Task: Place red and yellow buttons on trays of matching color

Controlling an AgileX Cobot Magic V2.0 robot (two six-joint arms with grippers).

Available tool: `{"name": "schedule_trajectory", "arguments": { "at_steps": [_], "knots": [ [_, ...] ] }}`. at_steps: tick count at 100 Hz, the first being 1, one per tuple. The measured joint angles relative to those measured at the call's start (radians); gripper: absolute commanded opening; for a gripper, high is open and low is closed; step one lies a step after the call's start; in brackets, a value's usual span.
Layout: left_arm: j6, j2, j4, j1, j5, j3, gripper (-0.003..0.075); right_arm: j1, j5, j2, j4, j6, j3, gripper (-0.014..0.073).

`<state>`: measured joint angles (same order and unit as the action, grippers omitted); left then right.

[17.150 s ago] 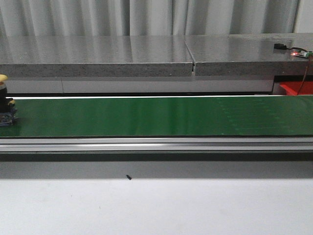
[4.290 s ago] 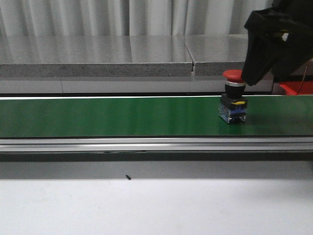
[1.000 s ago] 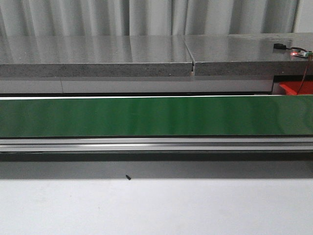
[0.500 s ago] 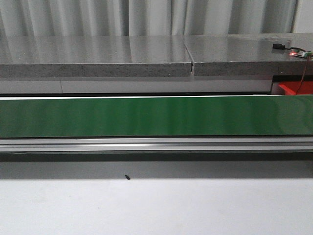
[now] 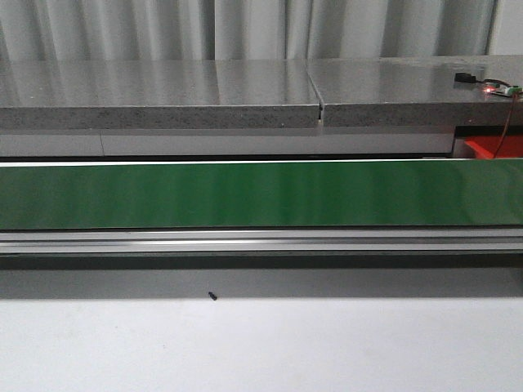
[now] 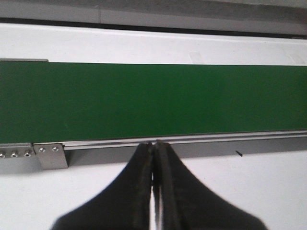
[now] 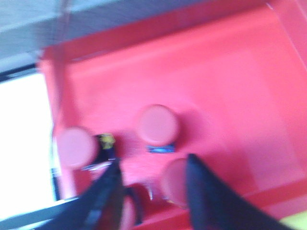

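The green belt (image 5: 245,193) carries no button in the front view or the left wrist view. My left gripper (image 6: 154,144) is shut and empty, hovering over the belt's near rail. My right gripper (image 7: 152,160) hangs open over the red tray (image 7: 230,72), in a blurred view. Four red buttons stand in that tray: one (image 7: 158,122) beyond the fingertips, one (image 7: 76,146) by the tray's side wall, one (image 7: 175,182) between the fingers, close to one finger, one partly hidden by the other finger. A corner of the red tray (image 5: 490,148) shows at the belt's far right. Yellow buttons are out of view.
A grey stone shelf (image 5: 163,94) runs behind the belt, with a small lit circuit board (image 5: 500,88) and a cable on its right end. An aluminium rail (image 5: 245,241) borders the belt's front; white table (image 5: 245,343) lies before it. A pale yellow sliver (image 7: 296,222) shows past the red tray's rim.
The red button that stood on the belt's right part, with my right arm over it, is gone from the belt, and the arm has left the front view. The last second shows no change in the front view.
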<state>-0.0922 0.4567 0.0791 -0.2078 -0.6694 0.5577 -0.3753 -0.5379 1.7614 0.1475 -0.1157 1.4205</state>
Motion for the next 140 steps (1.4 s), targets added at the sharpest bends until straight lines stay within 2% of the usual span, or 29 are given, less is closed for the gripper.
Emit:
{"name": "schedule_trajectory", "arguments": {
  "at_steps": [11, 20, 43, 64, 111, 140],
  "knots": [
    [0.0, 0.0, 0.0, 0.0, 0.0, 0.0, -0.0019, 0.058, -0.004, -0.042, 0.006, -0.009, -0.006, -0.0011],
    [0.0, 0.0, 0.0, 0.0, 0.0, 0.0, -0.0019, 0.117, -0.005, -0.074, 0.008, -0.011, -0.019, -0.0074],
    [0.0, 0.0, 0.0, 0.0, 0.0, 0.0, -0.0019, 0.267, -0.009, -0.149, 0.013, -0.017, -0.073, -0.0067],
    [0.0, 0.0, 0.0, 0.0, 0.0, 0.0, -0.0019, 0.345, -0.008, -0.226, 0.015, -0.017, -0.14, -0.0067],
    [0.0, 0.0, 0.0, 0.0, 0.0, 0.0, -0.0019, 0.357, 0.047, -0.501, 0.057, -0.017, -0.357, -0.0067],
    [0.0, 0.0, 0.0, 0.0, 0.0, 0.0, -0.0019, 0.357, 0.135, -0.649, 0.06, -0.017, -0.475, -0.0067]
  ]
}}
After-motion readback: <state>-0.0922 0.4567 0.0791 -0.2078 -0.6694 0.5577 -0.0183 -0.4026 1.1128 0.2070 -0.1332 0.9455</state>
